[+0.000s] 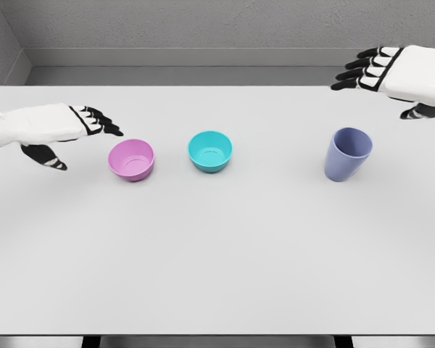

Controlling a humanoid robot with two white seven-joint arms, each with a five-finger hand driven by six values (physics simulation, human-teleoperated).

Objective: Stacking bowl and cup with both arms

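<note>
1. Left hand (61,130) hovers just left of the pink bowl (131,159), fingers stretched out, thumb hanging below, holding nothing.
2. Right hand (391,76) hangs at the far right, above and behind the blue cup (347,154), fingers spread, empty.
3. Teal bowl (210,151) stands between pink bowl and cup.
4. All three stand apart, upright, on the white table (217,268).

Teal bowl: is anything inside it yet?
No. The teal bowl shows only its own bare inner floor; nothing is stacked in it. The pink bowl and cup stand apart on the table. The cup's bottom is hidden by its wall.
</note>
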